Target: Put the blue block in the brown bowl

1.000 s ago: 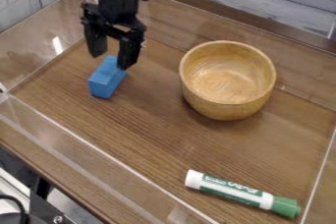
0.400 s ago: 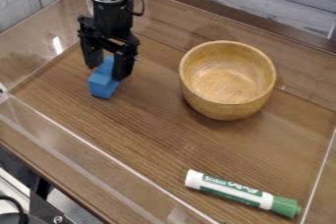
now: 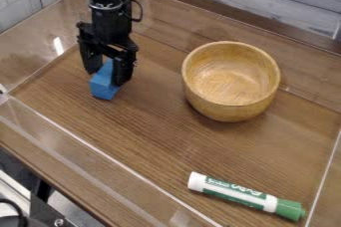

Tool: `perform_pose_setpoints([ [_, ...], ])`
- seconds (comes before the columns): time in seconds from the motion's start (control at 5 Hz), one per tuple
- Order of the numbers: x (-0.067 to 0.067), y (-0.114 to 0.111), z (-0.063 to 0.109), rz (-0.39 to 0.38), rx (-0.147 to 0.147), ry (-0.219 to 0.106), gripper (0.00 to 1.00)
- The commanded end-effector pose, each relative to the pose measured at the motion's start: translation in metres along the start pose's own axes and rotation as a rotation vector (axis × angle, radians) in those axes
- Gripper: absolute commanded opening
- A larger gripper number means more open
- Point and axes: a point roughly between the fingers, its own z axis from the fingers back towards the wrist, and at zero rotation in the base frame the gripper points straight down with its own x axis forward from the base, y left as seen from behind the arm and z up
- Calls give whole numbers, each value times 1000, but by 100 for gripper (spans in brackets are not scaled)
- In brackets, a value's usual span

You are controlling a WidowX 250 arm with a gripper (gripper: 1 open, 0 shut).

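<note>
Both jaws stand wide, straddling the blue block point(image 3: 106, 82).

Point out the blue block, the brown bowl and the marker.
blue block point(image 3: 106, 87): camera view, lower front face.
brown bowl point(image 3: 229, 105): camera view, near outer wall.
marker point(image 3: 240, 194): camera view, white barrel.

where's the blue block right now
The blue block lies on the wooden table toward the left of the camera view, between the fingers of the open hand and apart from the brown bowl on its right.
</note>
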Motion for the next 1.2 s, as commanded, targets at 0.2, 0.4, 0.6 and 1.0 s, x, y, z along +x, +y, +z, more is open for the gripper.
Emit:
perform_pose_setpoints([
  [0.2, 3, 3, 14, 6, 14, -41, 0],
  [0.4, 3, 1, 22, 6, 18, -44, 0],
  [0.6, 2, -1, 29, 6, 22, -46, 0],
  [1.0, 2, -5, 45, 6, 24, -56, 0],
])
